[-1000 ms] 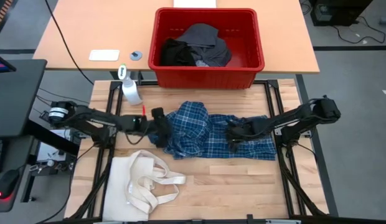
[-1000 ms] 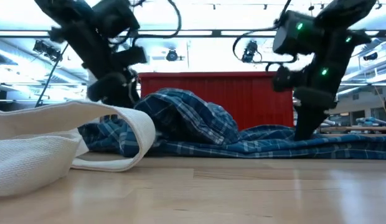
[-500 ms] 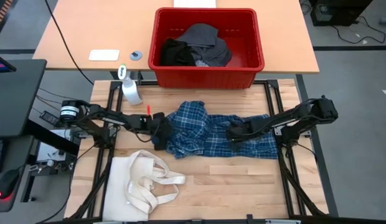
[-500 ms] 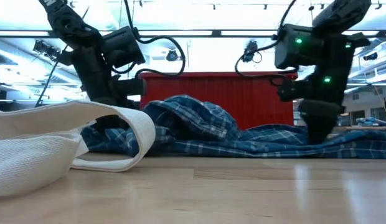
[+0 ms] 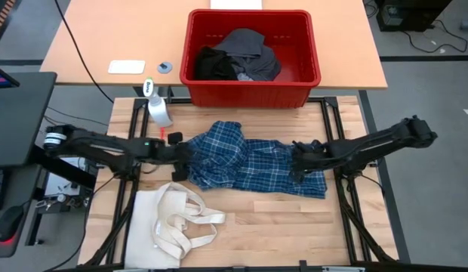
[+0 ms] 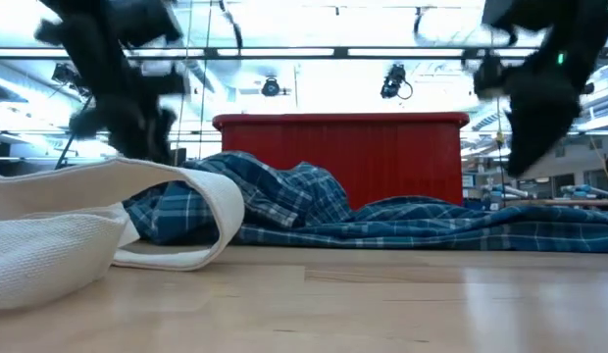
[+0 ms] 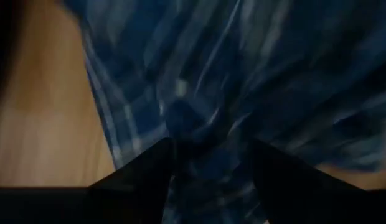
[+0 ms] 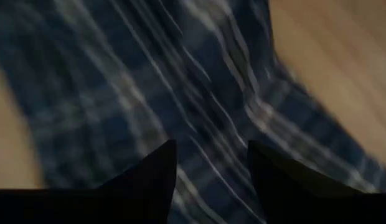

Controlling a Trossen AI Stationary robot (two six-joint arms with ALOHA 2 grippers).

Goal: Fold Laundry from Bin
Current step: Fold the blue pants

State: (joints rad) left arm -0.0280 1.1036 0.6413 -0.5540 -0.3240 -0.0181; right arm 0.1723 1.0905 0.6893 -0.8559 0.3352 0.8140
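From above, the blue plaid shirt [image 5: 249, 162] lies rumpled across the pale wooden table [image 5: 279, 219], soft woven cloth bunched higher at its left end and flatter toward the right. The left gripper [image 5: 181, 153] is at the shirt's left edge, the right gripper [image 5: 298, 162] on its right part. Behind it stands the red bin [image 5: 253, 83], a rigid rectangular plastic tub with a thick rim, holding a heap of black and grey garments [image 5: 238, 60]. A limp cream canvas tote bag [image 5: 170, 223] with long looped handles lies near the front left, and a white spray bottle [image 5: 158, 109] beside the bin. At table height, the shirt [image 6: 382, 221] forms a low creased ridge before the bin's smooth red wall [image 6: 402, 157]. In the left wrist view, plaid folds [image 7: 199, 118] lie below the dark fingers [image 7: 143, 180], which stand apart. In the right wrist view, fingers [image 8: 149, 177] stand apart over flat plaid [image 8: 180, 93]; they do not grip it.
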